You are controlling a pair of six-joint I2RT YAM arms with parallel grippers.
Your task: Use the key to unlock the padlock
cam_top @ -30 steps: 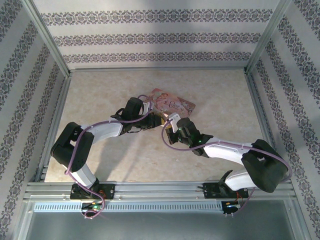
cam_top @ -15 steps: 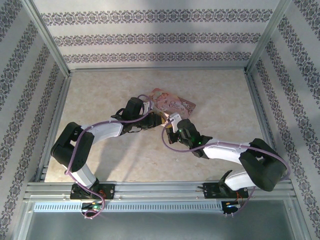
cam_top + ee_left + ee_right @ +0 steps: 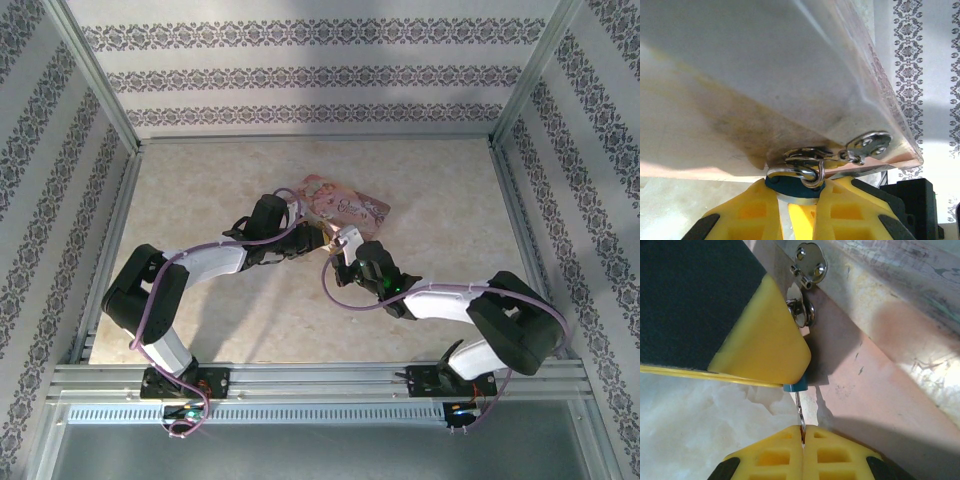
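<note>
In the top view, reached in from the lower left toward the centre with the left gripper (image 3: 312,238), clenched on the padlock (image 3: 327,234). In the left wrist view, squeezed the small rounded blue-teal body of the padlock (image 3: 794,183) between yellow ribbed plastic fingers (image 3: 747,212) at the bottom centre. Pointed the bright silvery curved shackle (image 3: 812,172) upward in that frame, in among the shiny metal fittings (image 3: 867,145) at the edge of the pink box (image 3: 790,65). Kept the long axis there from bottom to top.

Just to the right in the top view, met the padlock with the right gripper (image 3: 340,237), pinched tight on the key. In the right wrist view, held the thin straight metal key (image 3: 799,410) upright between shut yellow fingertips (image 3: 775,455) at the bottom centre. Touched the blue underside of the padlock (image 3: 795,387) with its upper end. Above and slightly right, in the top view, lay flat and glossy as the pink box (image 3: 350,205) on the pale marbled table (image 3: 200,190).
</note>
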